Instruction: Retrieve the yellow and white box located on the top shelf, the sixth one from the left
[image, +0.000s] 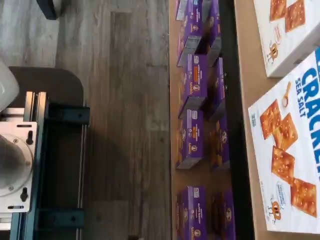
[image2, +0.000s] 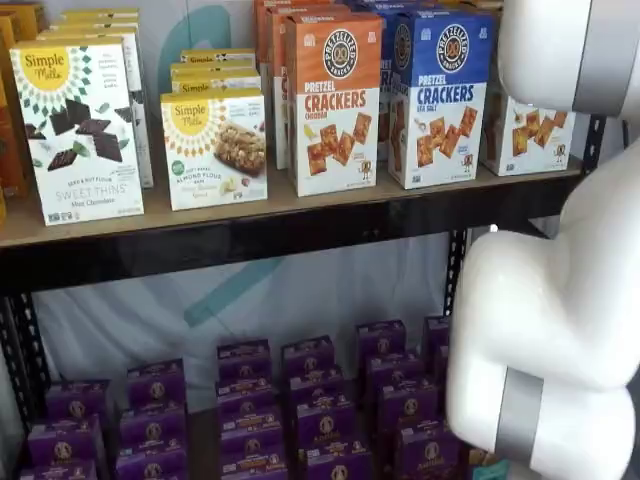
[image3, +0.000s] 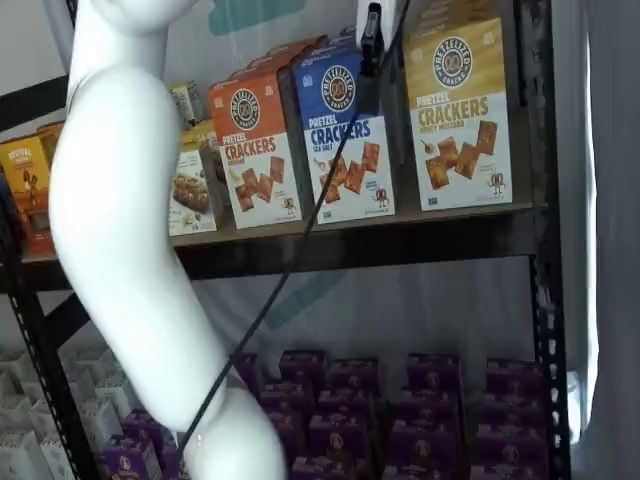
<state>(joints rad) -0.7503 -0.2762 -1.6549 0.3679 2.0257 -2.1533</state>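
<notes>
**Pincer near the top shelf, target box on its right side**

In a shelf view I see only a dark part of my pincer (image3: 372, 30) hanging from the upper edge, with the cable (image3: 300, 240) running down from it. No gap between the fingers shows, so I cannot tell if it is open or closed.

To the left of the pincer stands the orange box (image3: 255, 150). Just below the pincer is the blue box (image3: 345, 150). To its right, beside the blue one, the yellow and white box (image3: 462, 115) stands upright on the top shelf (image3: 400, 240), untouched.

I judge that I am in the approach. To do it well, I should move right until I am centred on the yellow and white box, open wide, and enter straight, so that a finger does not push the blue box. The purple boxes (image3: 430, 400) far below do not matter.
</notes>
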